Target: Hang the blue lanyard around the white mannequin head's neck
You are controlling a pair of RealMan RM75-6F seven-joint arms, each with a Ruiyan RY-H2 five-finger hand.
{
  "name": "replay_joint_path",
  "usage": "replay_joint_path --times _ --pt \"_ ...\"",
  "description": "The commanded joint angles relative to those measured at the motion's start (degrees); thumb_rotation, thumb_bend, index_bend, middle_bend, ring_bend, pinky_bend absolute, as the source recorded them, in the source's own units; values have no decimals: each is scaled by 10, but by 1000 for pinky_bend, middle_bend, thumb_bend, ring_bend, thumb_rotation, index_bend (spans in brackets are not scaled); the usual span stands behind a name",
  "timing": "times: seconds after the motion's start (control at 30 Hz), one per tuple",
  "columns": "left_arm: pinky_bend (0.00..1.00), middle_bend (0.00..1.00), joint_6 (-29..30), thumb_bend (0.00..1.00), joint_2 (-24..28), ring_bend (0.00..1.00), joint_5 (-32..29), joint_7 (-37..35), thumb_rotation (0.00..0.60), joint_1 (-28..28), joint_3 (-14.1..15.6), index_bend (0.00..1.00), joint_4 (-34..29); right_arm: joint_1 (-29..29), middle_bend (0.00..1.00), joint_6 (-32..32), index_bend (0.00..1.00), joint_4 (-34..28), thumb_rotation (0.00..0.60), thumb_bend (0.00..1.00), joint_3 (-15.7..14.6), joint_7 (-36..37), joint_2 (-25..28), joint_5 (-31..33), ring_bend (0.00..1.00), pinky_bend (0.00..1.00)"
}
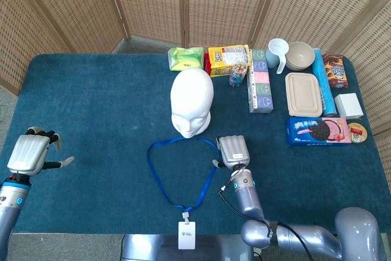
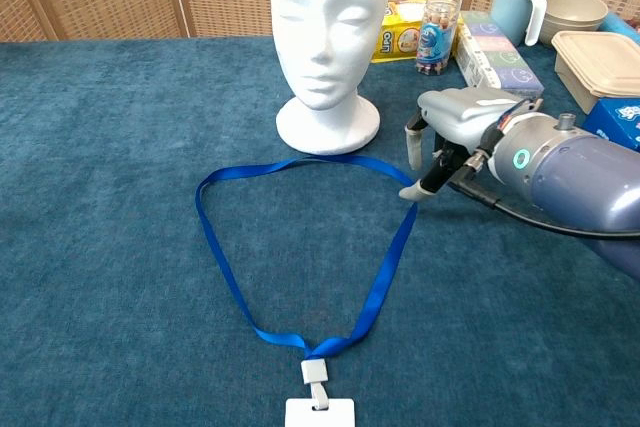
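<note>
Right hand point(image 2: 450, 132) is low over the cloth just right of the mannequin head point(image 2: 329, 22), fingers apart w/ nothing in them, thumb tip at the right corner of the blue lanyard point(image 2: 300, 247), can't tell if it's actually touching. Lanyard lies flat in a loop right in front of the head's base, top strap nearly against the base, white badge point(image 1: 186, 235) hanging off the near table edge. Left hand point(image 1: 27, 152) is way off to the head's left by the table's edge, open too, holding nothing.

Lots of bare blue cloth point(image 1: 98, 102) left and front of the head. Right of it is crowded tho: pastel box point(image 1: 259, 80), tan lidded container point(image 1: 303, 95), cookie box point(image 1: 317, 130). Behind the head: snack bags point(image 1: 227, 59), candy jar point(image 1: 238, 73), mug point(image 1: 278, 53), bowl point(image 1: 300, 55). Wicker screens point(image 1: 153, 4) close off the back.
</note>
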Motion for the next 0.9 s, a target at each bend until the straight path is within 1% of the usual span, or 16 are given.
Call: replay_joint_path --times 0.03,0.27,0.6,0.73,0.9 --pt "284 533 -1 117 -1 527 -1 -1 391 -1 1 628 1 8 950 0 473 16 451 261 4 0 -10 9 1000 1000" --pt "284 533 -3 116 -5 527 -2 -2 392 -2 2 628 4 22 950 -8 474 45 449 260 10 -2 -20 30 1000 1000" --pt "283 533 -4 117 -8 527 -3 -4 391 -5 3 628 8 29 950 -14 482 74 448 261 3 2 -26 40 1000 1000" --pt "284 533 -4 118 -9 528 -4 -4 390 -5 4 627 10 29 950 -14 489 76 448 263 1 2 -23 45 1000 1000" --pt "284 533 -6 117 -10 527 -5 -5 391 -8 1 628 11 27 950 -13 494 74 448 290 -5 2 -20 46 1000 1000"
